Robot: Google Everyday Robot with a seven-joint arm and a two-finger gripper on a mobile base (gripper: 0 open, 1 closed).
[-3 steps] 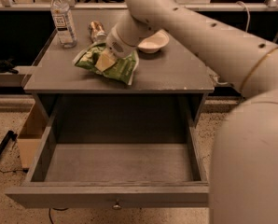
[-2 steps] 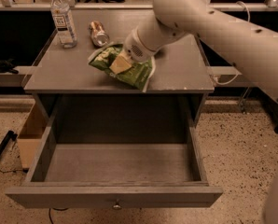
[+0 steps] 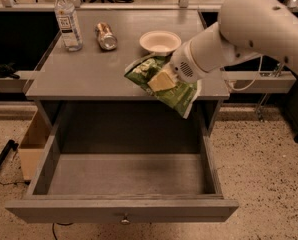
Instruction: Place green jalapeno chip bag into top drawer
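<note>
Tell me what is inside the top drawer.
Only bare floor shows in the top drawer; its back lies hidden under the tabletop. The gripper holds the green jalapeno chip bag above it.

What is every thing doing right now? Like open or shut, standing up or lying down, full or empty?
gripper: shut on the bag, over the table's front edge
green jalapeno chip bag: held up, tilted, partly hanging past the edge above the drawer
top drawer: pulled open, empty
water bottle: standing upright, cap on
can: lying on its side
bowl: right way up, looks empty
</note>
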